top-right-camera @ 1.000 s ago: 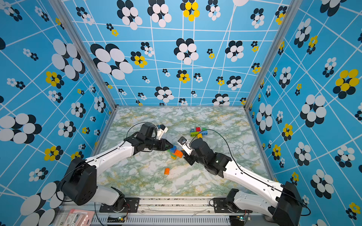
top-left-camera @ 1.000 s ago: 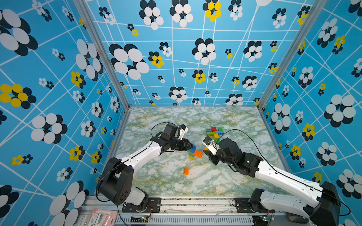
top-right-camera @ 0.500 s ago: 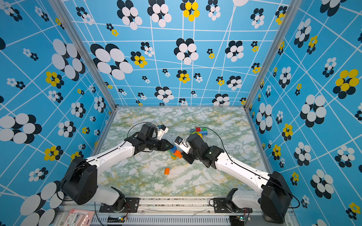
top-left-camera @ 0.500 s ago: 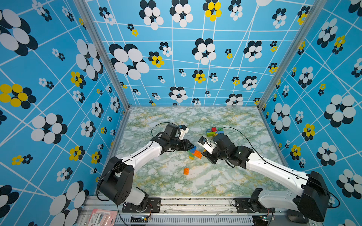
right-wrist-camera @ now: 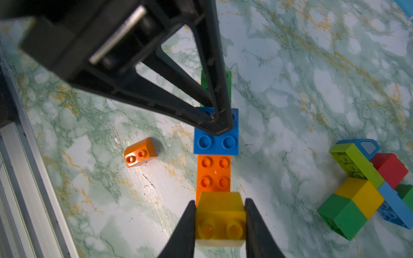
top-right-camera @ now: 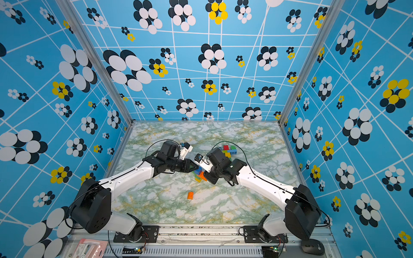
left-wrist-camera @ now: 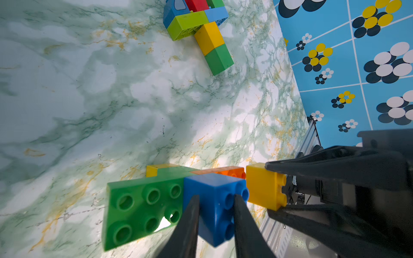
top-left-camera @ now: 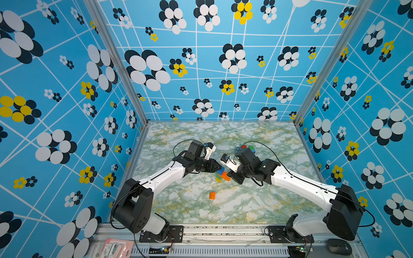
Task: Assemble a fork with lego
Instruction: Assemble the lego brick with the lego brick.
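Right pincer (right-wrist-camera: 220, 201) was clamped on a yellow brick (right-wrist-camera: 220, 219), poised at the free end of the orange brick (right-wrist-camera: 213, 174) in the joined row at mid-surface (right-wrist-camera: 312, 78). Left pincer (left-wrist-camera: 215, 197) was closed down on the blue brick (left-wrist-camera: 214, 201), apparently steadying that row. Step judged: adding the yellow piece to the fork. Next move would require squaring the studs, then pressing home without skewing the row.

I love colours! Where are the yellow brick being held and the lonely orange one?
Held yellow brick (right-wrist-camera: 220, 210): right wrist view, its smooth face.
Lone orange brick (right-wrist-camera: 140, 152): right wrist view, its middle.
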Robot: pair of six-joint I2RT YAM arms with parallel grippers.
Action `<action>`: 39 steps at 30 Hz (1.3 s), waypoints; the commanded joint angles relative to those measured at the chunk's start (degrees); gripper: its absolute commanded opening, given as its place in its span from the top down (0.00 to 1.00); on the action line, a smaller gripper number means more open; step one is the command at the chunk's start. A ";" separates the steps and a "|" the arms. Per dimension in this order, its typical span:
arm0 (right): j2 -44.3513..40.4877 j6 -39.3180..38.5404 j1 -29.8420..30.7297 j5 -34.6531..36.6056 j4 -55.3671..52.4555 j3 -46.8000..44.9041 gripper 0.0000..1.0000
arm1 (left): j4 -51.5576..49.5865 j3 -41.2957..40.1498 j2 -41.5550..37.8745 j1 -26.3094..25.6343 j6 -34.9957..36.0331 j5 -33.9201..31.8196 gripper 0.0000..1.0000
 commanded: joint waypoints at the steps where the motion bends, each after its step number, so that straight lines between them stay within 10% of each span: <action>1: 1.21 -0.07 -0.03 -1.01 -2.01 1.54 1.00 | -2.66 -0.39 1.52 -0.50 1.23 -1.50 0.72; 39: 4.53 1.60 1.94 -0.46 -0.92 1.01 1.00 | -2.64 -1.88 1.26 -0.28 1.00 -2.88 0.72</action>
